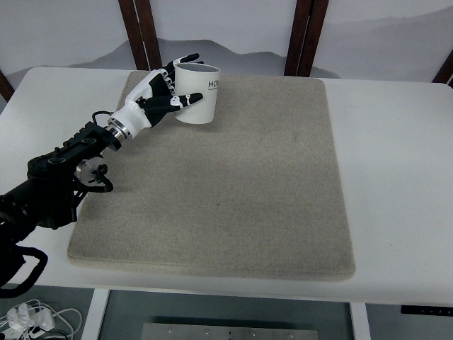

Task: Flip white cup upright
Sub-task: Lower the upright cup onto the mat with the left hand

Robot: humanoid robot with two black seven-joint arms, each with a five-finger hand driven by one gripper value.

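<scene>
A white cup (pixel 200 93) with dark print is held in the air mouth up, a little tilted, over the far left of the grey mat (pixel 233 184). My left hand (pixel 168 86) is wrapped around the cup's left side, thumb across the front and fingers reaching behind the rim. Its black arm (pixel 60 177) comes in from the lower left. The right arm does not show.
The mat lies on a white table (pixel 396 177). Dark wooden posts (pixel 304 35) stand behind the table's far edge. Cables lie on the floor at the lower left (pixel 28 319).
</scene>
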